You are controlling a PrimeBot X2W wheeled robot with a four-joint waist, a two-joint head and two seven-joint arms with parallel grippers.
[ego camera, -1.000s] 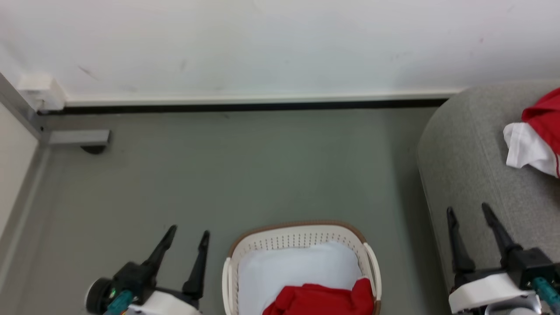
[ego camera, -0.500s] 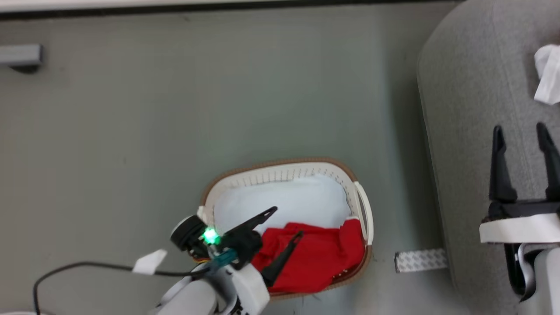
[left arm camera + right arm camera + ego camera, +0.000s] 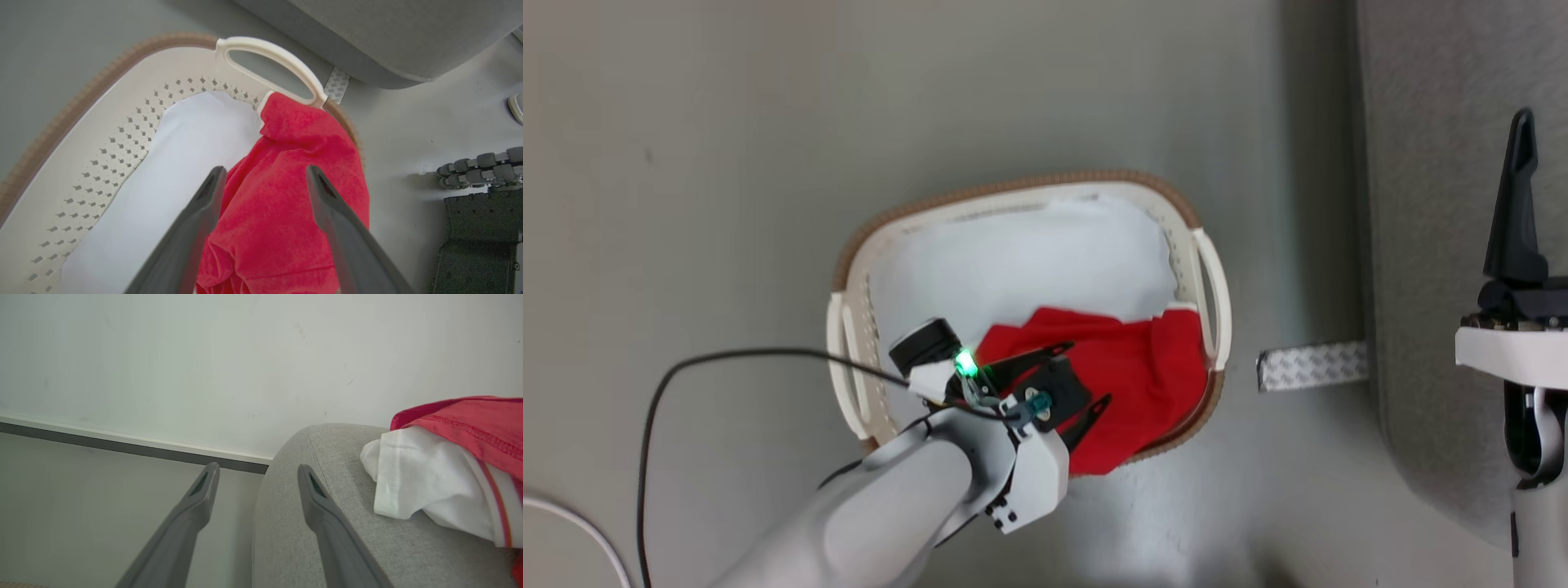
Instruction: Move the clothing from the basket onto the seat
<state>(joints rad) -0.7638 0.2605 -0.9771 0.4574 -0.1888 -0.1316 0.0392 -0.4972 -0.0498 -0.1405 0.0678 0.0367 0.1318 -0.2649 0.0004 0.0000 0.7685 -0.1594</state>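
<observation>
The cream basket (image 3: pixel 1013 186) with a brown rim stands on the floor in the head view. A bright red garment (image 3: pixel 1160 367) is bunched in its near right end, partly draped over the rim by the handle. My left gripper (image 3: pixel 1086 374) is open just above that red fabric, one finger on each side of a fold (image 3: pixel 286 212); whether they touch it I cannot tell. The grey sofa (image 3: pixel 1429 245) lies to the right. My right gripper (image 3: pixel 257 466) is open and empty over the sofa's rounded arm (image 3: pixel 318 522). A red and white garment (image 3: pixel 433 482) lies on the sofa.
A flat white pad (image 3: pixel 1021 261) lines the basket's bottom. A patterned silver strip (image 3: pixel 1311 366) lies on the floor between basket and sofa. A black cable (image 3: pixel 686 367) trails from my left arm. A wall with a dark baseboard (image 3: pixel 122 443) stands behind the sofa.
The head camera has tilted down, so the whole picture has shifted. My left gripper has moved from beside the basket to over the red garment inside it. The right gripper stays open above the sofa.
</observation>
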